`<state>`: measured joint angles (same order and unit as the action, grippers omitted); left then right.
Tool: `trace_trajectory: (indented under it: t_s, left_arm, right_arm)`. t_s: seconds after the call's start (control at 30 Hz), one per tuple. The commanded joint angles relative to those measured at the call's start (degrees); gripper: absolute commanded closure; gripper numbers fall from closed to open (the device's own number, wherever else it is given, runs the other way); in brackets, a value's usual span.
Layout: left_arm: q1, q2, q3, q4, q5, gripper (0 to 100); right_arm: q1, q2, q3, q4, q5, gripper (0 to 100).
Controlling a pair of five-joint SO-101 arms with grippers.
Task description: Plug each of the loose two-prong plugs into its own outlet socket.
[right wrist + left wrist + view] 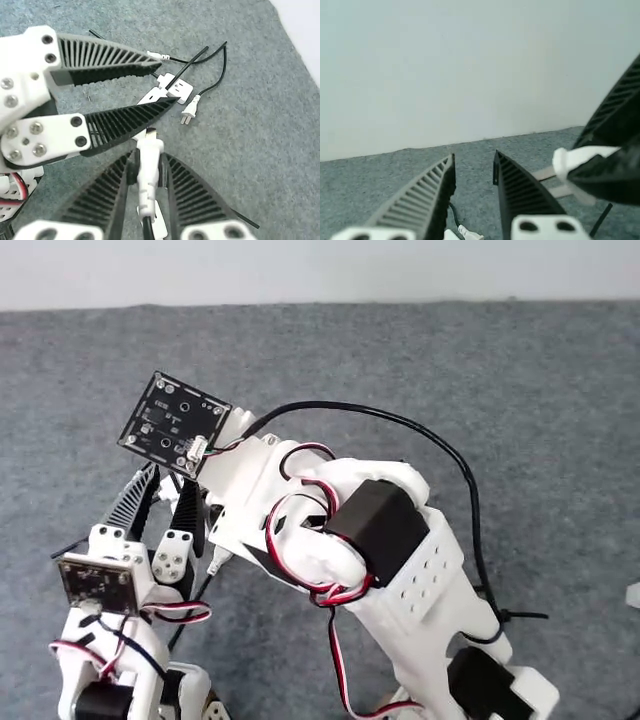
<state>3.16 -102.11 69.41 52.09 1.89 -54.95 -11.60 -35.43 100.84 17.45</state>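
My right gripper (148, 156) is shut on a white two-prong plug (148, 175), prongs pointing forward. In the left wrist view that plug (580, 159) shows its two prongs (546, 173) between the right arm's black fingers (612, 112). My left gripper (167, 79) hangs open just in front of it, over the white outlet sockets (176, 86) on the mat. A second white plug (188, 111) lies loose beside the sockets on a black cord. My left gripper (473, 156) holds nothing. From above, the left gripper (168, 480) sits partly under the right arm's camera board (175, 425).
Grey carpet mat (450, 370) covers the table, with a pale wall (470, 65) behind. Black cords (210, 55) loop past the sockets. Another white piece (159, 222) lies under my right gripper. The two arms stand very close together, and a white object (632, 595) sits at the right edge.
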Motion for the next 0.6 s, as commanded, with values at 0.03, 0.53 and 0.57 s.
trace_trajectory:
  t_s: [0.03,0.53,0.57]
  left_arm:
    - [3.9,0.3,1.1,-0.9,1.0,86]
    - [4.1,0.3,1.5,-0.8,1.1,86]
    - [4.1,0.3,1.5,-0.8,1.1,86]
  right_arm:
    - [-2.2,-2.4,-0.7,1.2,0.2,99.1]
    - [-3.1,-2.4,-0.7,1.2,0.1,99.1]
    - [-3.1,-2.4,-0.7,1.2,0.1,99.1]
